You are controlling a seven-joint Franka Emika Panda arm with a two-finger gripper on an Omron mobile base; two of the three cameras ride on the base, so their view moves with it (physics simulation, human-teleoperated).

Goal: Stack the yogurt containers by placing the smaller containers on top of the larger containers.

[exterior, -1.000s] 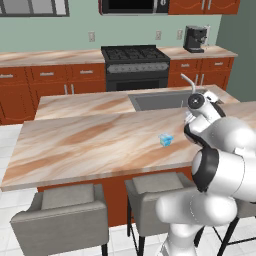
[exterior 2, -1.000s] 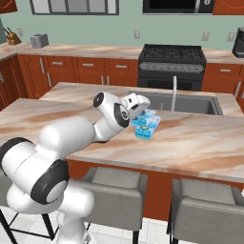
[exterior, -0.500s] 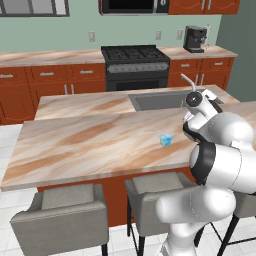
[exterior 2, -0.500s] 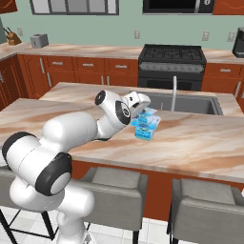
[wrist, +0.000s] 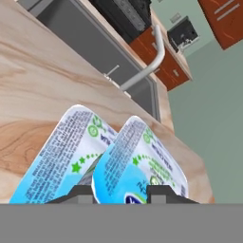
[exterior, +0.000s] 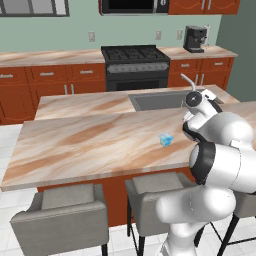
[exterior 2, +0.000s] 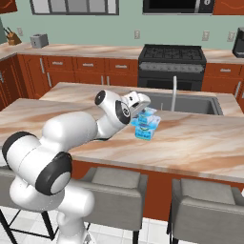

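My gripper (wrist: 121, 192) is shut on a light-blue and white yogurt container (wrist: 137, 161) that sits between the two dark fingertips (wrist: 78, 192). A second yogurt container (wrist: 57, 156) lies close on its left, partly overlapped by the held one. From the right base view the white hand (exterior 2: 142, 108) leans over the same pair on the island counter, with one tub (exterior 2: 149, 116) higher than the other (exterior 2: 143, 132). In the left base view a small light-blue tub (exterior: 166, 140) stands on the counter just left of my arm, and the hand is hidden behind the arm.
The sink (exterior 2: 190, 102) with its curved faucet (exterior 2: 174, 90) lies just behind the tubs. The stove (exterior 2: 171, 59) and a coffee machine (exterior: 195, 39) stand at the back wall. Grey stools (exterior 2: 114, 193) line the island's near edge.
The arm's pose has shifted slightly while the hand stays at the tubs. The held tub has moved up slightly; the other has not moved.
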